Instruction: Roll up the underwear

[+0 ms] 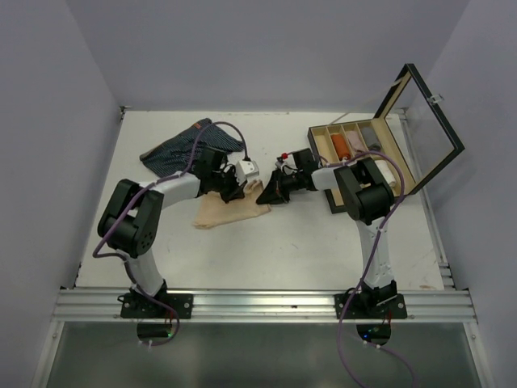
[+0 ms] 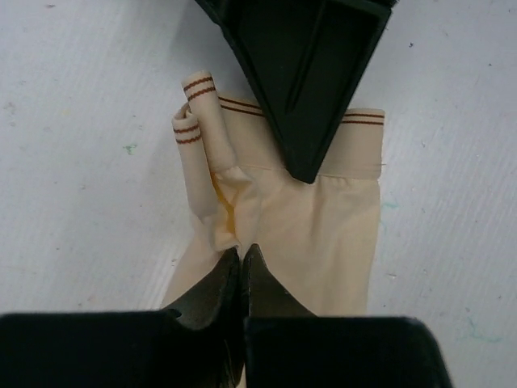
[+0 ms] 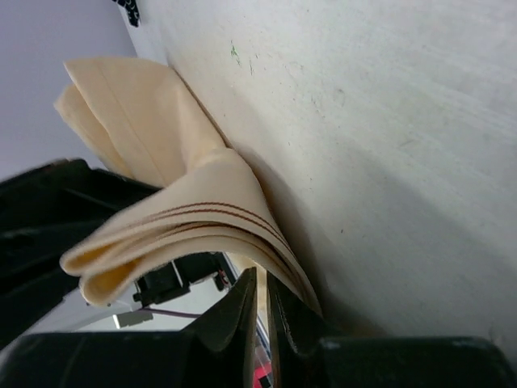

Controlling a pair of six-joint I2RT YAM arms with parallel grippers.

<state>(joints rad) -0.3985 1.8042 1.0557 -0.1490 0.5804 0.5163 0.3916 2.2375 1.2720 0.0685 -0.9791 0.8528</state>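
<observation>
Nearest, the two arm bases sit on the aluminium rail [image 1: 266, 305] at 6 o'clock. Near the worktop's [image 1: 291, 250] centre lies the beige underwear [image 1: 229, 212], one waistband corner partly rolled. The left end effector [image 2: 242, 260] is pressed together, its tips on a creased fold. The right end effector [image 3: 260, 295], reaching in from 3 o'clock, pinches the striped waistband. The navy underwear [image 1: 182, 145] lies at 11 o'clock. The wooden box [image 1: 355, 145] stands at 2 o'clock, lid up.
</observation>
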